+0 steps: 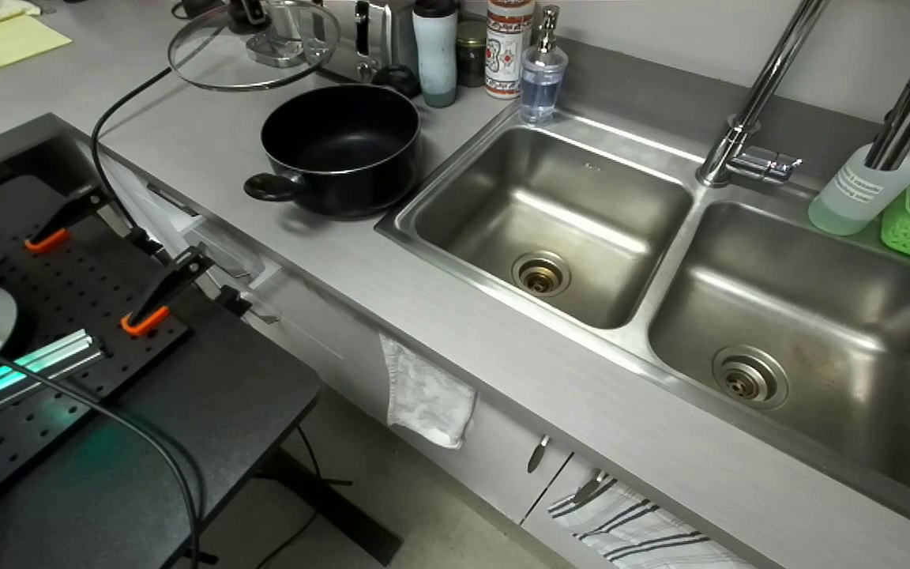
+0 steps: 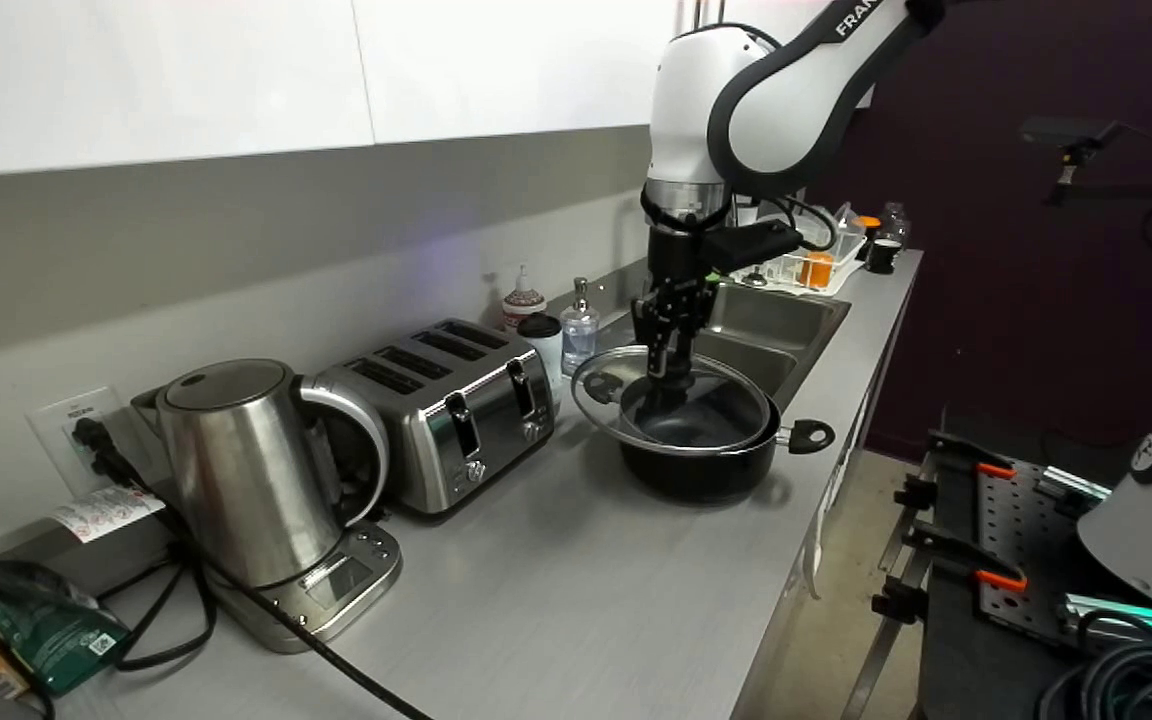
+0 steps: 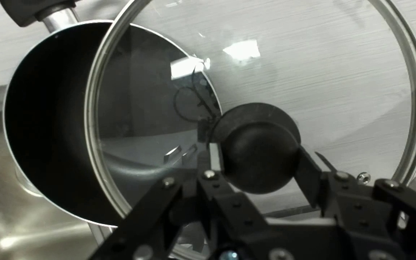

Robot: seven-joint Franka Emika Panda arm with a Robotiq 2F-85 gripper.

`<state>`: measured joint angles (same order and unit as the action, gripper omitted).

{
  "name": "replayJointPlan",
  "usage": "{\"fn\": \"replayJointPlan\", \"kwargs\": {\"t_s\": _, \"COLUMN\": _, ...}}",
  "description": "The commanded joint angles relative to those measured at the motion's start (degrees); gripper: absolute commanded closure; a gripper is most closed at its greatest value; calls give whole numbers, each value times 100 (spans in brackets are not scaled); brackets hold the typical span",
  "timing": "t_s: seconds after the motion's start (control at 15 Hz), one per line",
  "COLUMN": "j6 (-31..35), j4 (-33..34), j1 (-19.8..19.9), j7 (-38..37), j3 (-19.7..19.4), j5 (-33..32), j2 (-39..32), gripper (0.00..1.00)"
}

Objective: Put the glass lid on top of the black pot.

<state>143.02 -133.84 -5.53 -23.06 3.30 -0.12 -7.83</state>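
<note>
Nearest first, wrist view. Clamped with the gripper (image 3: 260, 162) on the dark knob (image 3: 260, 153) at the centre of the glass lid (image 3: 265, 83). Held off-centre, only partly over the black pot (image 3: 56, 122), with most of that toward nine o'clock of the lid. Not yet touching, going by an exterior view, with counter (image 1: 194, 150) showing between. Judged done: gripping and raising. Judged left: shifting toward nine o'clock, centring, lowering, letting go. Facing knob upward, near level as far as can be told; round, so lacking a long axis. For the pot, in an exterior view, lying longest from the side handle (image 1: 273, 187) at about eight o'clock to the opposite handle (image 1: 396, 79) at about two. Farther out, in an exterior view, toward nine from the pot: toaster (image 2: 441, 405), then kettle (image 2: 236, 480).
</note>
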Motion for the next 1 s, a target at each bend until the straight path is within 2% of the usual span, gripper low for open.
{"fn": "replayJointPlan", "kwargs": {"t_s": 0.0, "j6": 16, "j4": -144, "j1": 185, "j7": 296, "j3": -93, "j5": 439, "j2": 302, "gripper": 73}}
{"fn": "replayJointPlan", "kwargs": {"t_s": 0.4, "j6": -111, "j4": 40, "j1": 438, "j7": 348, "j3": -262, "j5": 806, "j2": 169, "gripper": 73}}
{"fn": "replayJointPlan", "kwargs": {"t_s": 0.93, "j6": -189, "j4": 238, "j1": 599, "j7": 195, "j3": -445, "j5": 844, "j2": -36, "gripper": 73}}
